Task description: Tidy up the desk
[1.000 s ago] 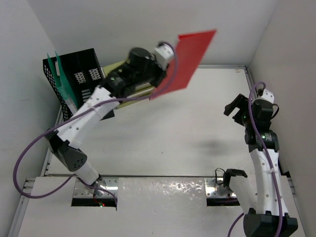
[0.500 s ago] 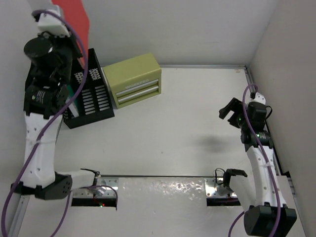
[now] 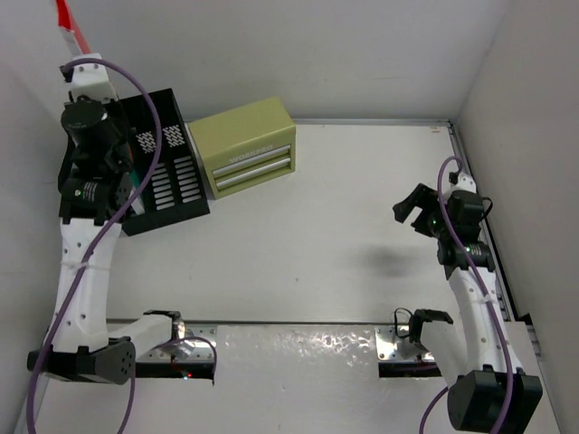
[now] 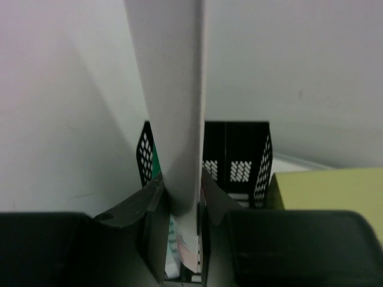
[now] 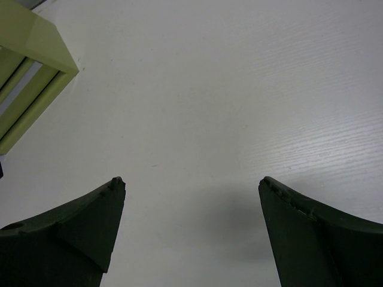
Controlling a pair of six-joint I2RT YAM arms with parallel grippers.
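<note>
The white desk [image 3: 344,244] has metal edge rails. My left gripper [image 3: 80,68] is raised at the far left, above the black mesh file holder [image 3: 167,176]. It is shut on a red folder [image 3: 69,25], which stands upright and edge-on. In the left wrist view the folder [image 4: 173,101] looks pale grey and rises from between my closed fingers [image 4: 152,203] over the holder [image 4: 239,161]. My left gripper [image 4: 182,200] pinches its lower edge. My right gripper [image 3: 416,208] hangs open and empty over the right side of the desk; in the right wrist view it [image 5: 191,188] shows mostly bare tabletop [image 5: 227,89].
An olive-green drawer box [image 3: 244,145] stands at the back, right of the file holder; it also shows in the wrist views [image 4: 329,188] [image 5: 27,72]. Green and printed papers [image 4: 157,164] stand in the holder. White walls enclose the desk on three sides.
My left arm has swung the red folder from over the drawer box to the far left, above the file holder, turning it edge-on. My right arm has shifted slightly left.
</note>
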